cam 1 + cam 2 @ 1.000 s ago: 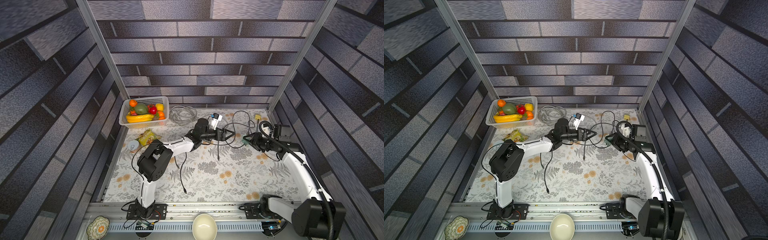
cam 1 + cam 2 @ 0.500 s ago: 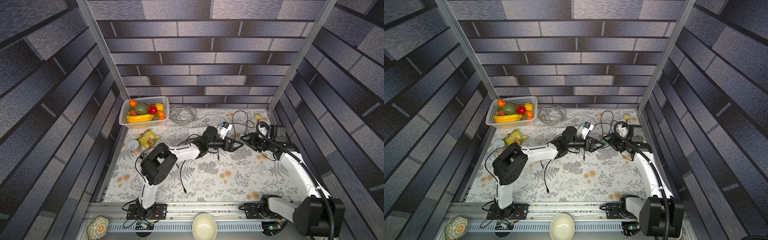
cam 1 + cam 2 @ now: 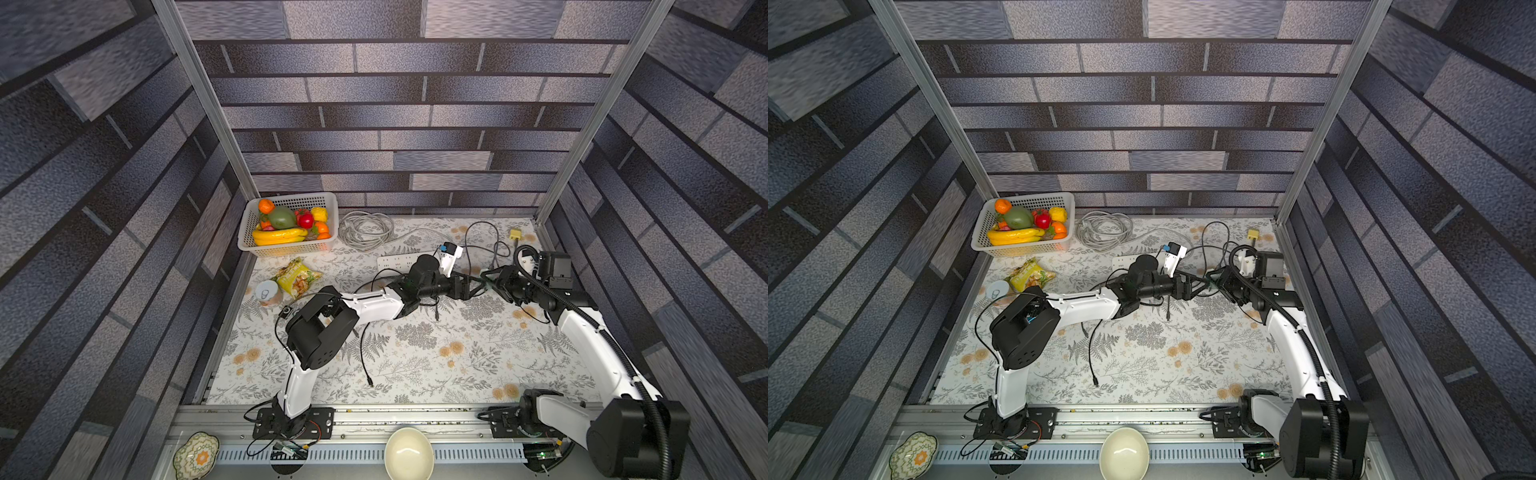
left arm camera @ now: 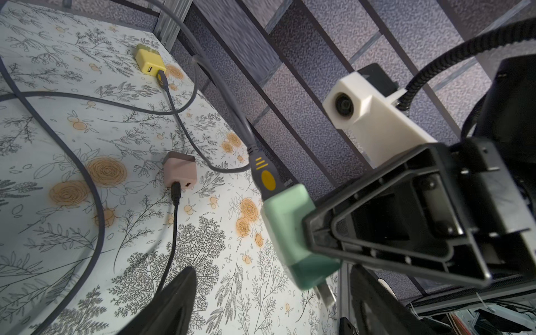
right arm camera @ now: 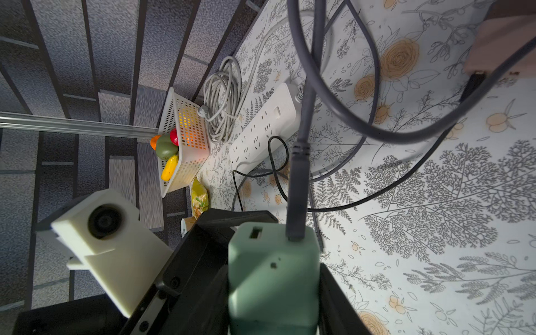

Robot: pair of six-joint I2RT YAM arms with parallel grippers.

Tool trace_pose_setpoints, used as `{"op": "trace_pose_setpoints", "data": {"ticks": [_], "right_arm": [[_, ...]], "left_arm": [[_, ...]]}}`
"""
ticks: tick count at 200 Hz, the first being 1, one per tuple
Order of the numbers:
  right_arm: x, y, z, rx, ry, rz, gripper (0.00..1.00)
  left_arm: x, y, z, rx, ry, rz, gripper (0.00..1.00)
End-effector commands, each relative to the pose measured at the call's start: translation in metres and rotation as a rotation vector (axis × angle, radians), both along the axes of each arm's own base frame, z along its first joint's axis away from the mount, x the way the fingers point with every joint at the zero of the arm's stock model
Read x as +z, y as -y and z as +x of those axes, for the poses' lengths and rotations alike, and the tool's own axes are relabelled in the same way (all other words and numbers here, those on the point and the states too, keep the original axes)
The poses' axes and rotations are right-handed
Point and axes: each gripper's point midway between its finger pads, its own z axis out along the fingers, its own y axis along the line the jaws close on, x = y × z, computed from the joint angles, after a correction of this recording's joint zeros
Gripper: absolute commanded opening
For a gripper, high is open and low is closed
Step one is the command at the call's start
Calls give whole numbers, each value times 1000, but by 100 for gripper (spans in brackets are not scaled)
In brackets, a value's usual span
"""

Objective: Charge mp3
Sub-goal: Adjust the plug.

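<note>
Handover stage of charging the mp3. The right gripper (image 3: 490, 278) is clamped on a mint-green adapter (image 4: 290, 232), a smooth, rounded plastic block, held above the floral cloth (image 4: 58, 232) at the far right. A grey rubbery cable (image 5: 298, 179) sits in one of its two ports. The left gripper (image 4: 272, 301) has its jaws spread either side of the metal prong end, not visibly touching. Likely next: close squarely on the block, then carry it left to the long white power strip (image 5: 264, 127). The mp3 itself cannot be picked out

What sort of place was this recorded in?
Likely a staged robot test cell: brick-print wall panels on aluminium posts, a floral tablecloth, two arms bolted to a front rail.
</note>
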Motion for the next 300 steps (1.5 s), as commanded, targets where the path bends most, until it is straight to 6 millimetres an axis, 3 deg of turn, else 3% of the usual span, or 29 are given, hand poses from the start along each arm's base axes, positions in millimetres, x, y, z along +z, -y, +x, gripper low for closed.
{"op": "trace_pose_setpoints", "data": {"ticks": [1,55,118,158,193,205,216,234,255,281,300], "right_arm": [[5,-5,-2,1,17,28,25],[1,-13,1,-3,13,65,26],[7,-23,-4,13,24,110,26],[8,-28,-10,40,26,142,31],[15,-29,-13,46,43,151,34],[17,-29,-13,49,48,147,40],[20,-27,-14,47,54,126,56],[30,-20,-17,47,103,42,79],[46,-5,-21,28,155,-97,93],[63,4,-26,47,214,-201,96],[53,15,-23,64,230,-330,92]], "left_arm": [[24,12,5,22,24,-72,83],[24,15,14,66,-10,-98,78],[32,10,29,117,-30,-157,49],[40,4,31,120,-27,-185,25],[38,-4,35,136,-25,-194,17],[38,-6,36,134,-30,-197,14],[36,-11,37,144,-33,-189,13],[24,-29,46,190,-51,-152,12],[12,-54,56,244,-73,-101,11],[2,-75,61,268,-84,-33,11],[4,-82,59,254,-82,-29,11]]}}
